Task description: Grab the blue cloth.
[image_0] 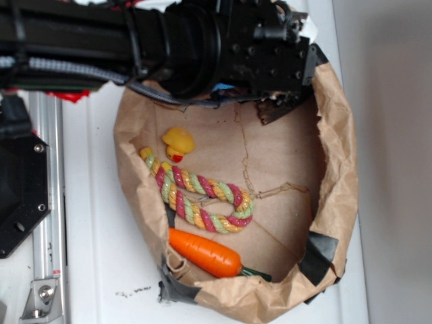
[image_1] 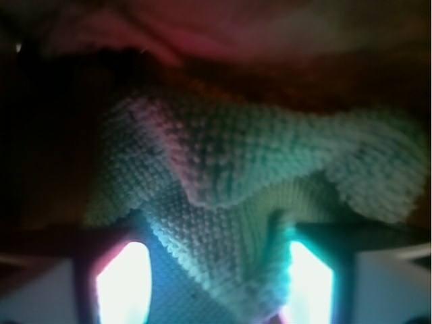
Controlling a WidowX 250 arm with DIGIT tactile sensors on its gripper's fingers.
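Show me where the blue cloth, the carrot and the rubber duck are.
blue cloth (image_1: 223, 196): wrist view, on its fuzzy middle fold.
carrot (image_0: 202, 253): exterior view, on the orange body.
rubber duck (image_0: 178, 142): exterior view, on its yellow head.

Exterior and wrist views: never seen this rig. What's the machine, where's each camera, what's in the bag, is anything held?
The black machine is a robot arm, seen from above in the exterior view. It reaches over a brown paper bag holding a rubber duck, a rope toy and a carrot. The wrist view comes from a camera on the arm, looking down between its two fingers. There the blue cloth fills the frame and runs between them. The picture is too blurred to tell whether they are clamped on it. Outside, only a sliver of cloth shows under the arm.
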